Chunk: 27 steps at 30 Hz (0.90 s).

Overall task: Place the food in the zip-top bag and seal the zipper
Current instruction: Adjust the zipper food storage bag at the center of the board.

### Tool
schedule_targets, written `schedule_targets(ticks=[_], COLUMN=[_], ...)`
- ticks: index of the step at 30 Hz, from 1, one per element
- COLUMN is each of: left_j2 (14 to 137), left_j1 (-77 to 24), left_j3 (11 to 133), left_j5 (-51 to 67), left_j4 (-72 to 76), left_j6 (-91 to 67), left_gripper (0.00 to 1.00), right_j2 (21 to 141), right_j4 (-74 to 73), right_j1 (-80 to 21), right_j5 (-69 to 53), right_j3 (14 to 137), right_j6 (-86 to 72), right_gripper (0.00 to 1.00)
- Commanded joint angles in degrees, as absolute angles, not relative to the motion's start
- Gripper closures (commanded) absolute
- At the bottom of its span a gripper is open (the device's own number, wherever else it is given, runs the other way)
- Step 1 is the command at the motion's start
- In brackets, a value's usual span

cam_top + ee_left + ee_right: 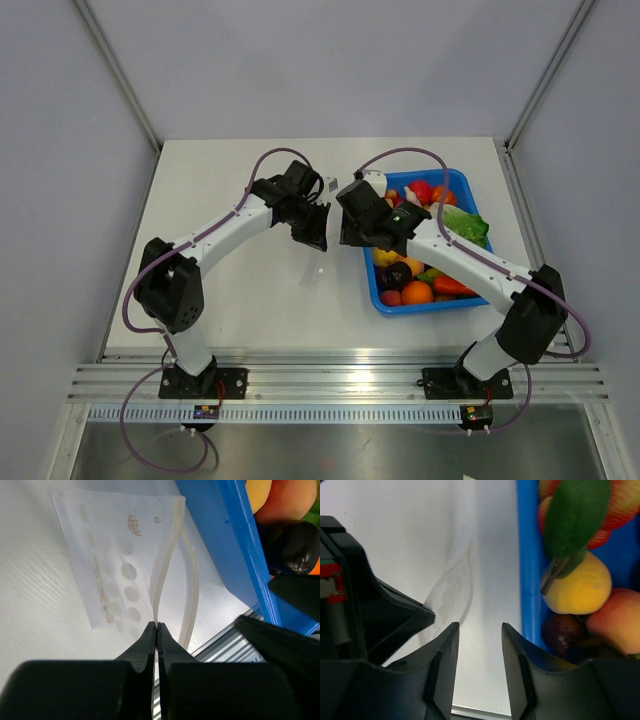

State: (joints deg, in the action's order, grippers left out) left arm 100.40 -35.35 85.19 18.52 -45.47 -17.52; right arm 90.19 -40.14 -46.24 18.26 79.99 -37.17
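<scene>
The zip-top bag (pixel 115 565), a clear pouch with pale printed dots, hangs from my left gripper above the white table with its mouth open. My left gripper (pixel 157 626) is shut on one lip of the zipper (pixel 167 555), and the other lip bows away to the right. In the top view this left gripper (pixel 312 238) points down at mid-table. My right gripper (pixel 480 627) is open and empty over bare table, between the bag (pixel 452 580) and the blue tray (pixel 525 555). The food (pixel 562 632), a dark purple fruit, sits in the tray among other fruit (pixel 398 274).
The blue tray (pixel 470 195) at the right holds orange, yellow and red fruits and a green leafy cabbage (pixel 465 225). Its left wall runs close beside my right gripper (pixel 352 232). An aluminium rail (pixel 330 378) lines the table's near edge.
</scene>
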Motion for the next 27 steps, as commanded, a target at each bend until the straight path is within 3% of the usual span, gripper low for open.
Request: schedule_targets(ticks=[1, 3, 10, 16, 27], left_j2=[101.0, 101.1, 101.0, 101.0, 101.4], left_j1=[-35.7, -35.8, -35.8, -35.9, -36.1], left_j3=[88.4, 88.6, 89.0, 89.7, 90.4], left_j5=[17.7, 17.6, 17.5, 17.6, 17.8], left_j4=[-45.4, -45.6, -45.7, -46.1, -46.5], left_j6=[-16.5, -16.4, -16.3, -16.3, -16.3], left_gripper=[1.00, 1.00, 1.00, 1.00, 1.00], right_j2=[84.2, 82.3, 72.2, 70.7, 75.6], right_j4=[-44.2, -47.4, -51.3, -48.4, -42.5], right_j1=[-46.8, -46.1, -39.1, -37.9, -38.0], right_j5=[27.7, 30.8, 27.3, 19.8, 16.4], right_j3=[77.7, 75.5, 63.0, 56.7, 57.8], right_j6=[-39.2, -39.8, -41.0, -39.0, -34.3], right_gripper=[0.53, 0.38, 0.14, 0.07, 0.12])
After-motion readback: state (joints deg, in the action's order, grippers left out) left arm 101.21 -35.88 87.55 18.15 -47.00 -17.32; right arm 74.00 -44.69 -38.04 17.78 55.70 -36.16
